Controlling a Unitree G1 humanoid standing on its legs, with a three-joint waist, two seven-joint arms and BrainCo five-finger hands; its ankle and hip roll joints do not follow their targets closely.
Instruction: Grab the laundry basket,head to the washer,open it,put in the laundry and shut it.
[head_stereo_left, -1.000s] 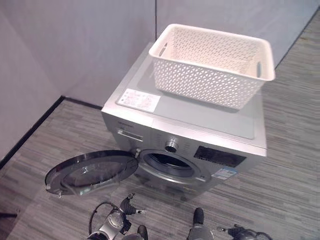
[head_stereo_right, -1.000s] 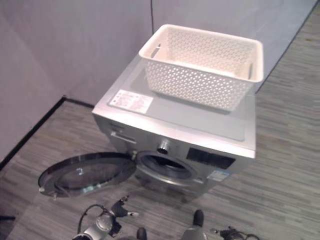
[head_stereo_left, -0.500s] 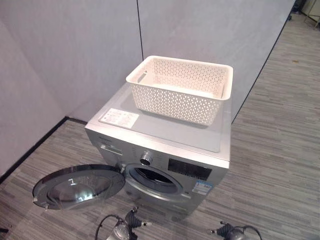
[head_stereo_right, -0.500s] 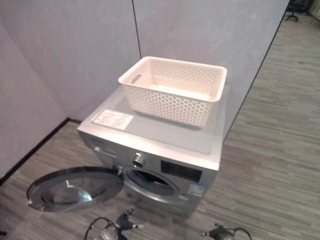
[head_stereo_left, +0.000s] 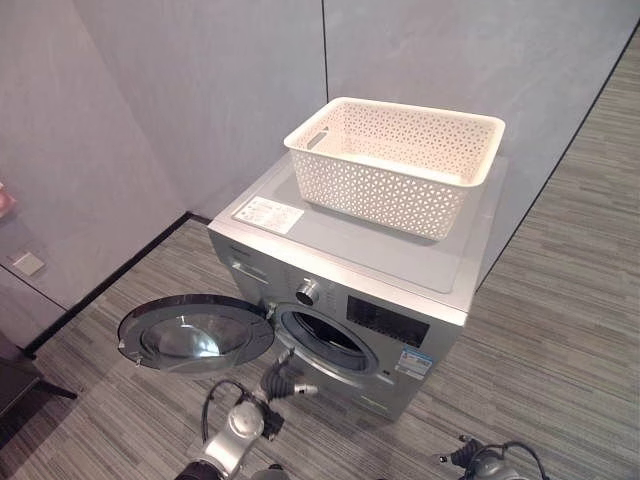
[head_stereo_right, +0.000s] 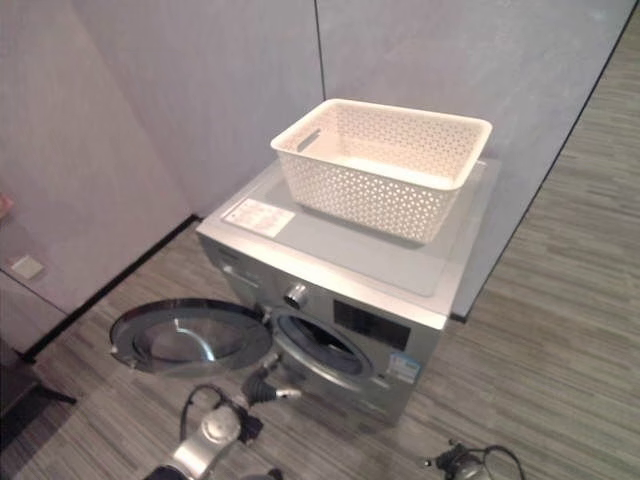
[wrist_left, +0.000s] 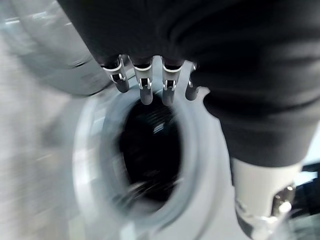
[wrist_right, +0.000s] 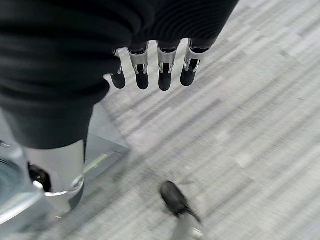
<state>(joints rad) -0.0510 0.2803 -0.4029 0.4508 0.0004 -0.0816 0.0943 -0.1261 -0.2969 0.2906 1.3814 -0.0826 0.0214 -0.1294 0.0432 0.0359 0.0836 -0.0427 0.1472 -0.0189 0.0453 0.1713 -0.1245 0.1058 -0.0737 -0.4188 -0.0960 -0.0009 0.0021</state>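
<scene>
A cream lattice laundry basket (head_stereo_left: 395, 165) stands on top of the silver front-loading washer (head_stereo_left: 350, 270); its inside looks pale and bare. The washer's round door (head_stereo_left: 195, 332) is swung wide open to the left, and the dark drum opening (head_stereo_left: 330, 343) is exposed. My left hand (head_stereo_left: 283, 380) is open just in front of the lower left of that opening, between door and drum. In the left wrist view its fingers (wrist_left: 145, 87) hang straight before the dark drum mouth (wrist_left: 150, 145). My right hand (head_stereo_left: 470, 462) hangs low at the right, with relaxed fingers (wrist_right: 164, 75) over the floor.
Grey partition walls (head_stereo_left: 200, 90) stand close behind and to the left of the washer, with a black baseboard along the floor. A dark furniture base (head_stereo_left: 15, 385) sits at the far left. Striped grey floor (head_stereo_left: 570, 300) stretches away to the right.
The camera has shifted, so the whole scene sits differently. My left hand has come up and forward from the bottom edge to the drum opening. Basket and door are as before.
</scene>
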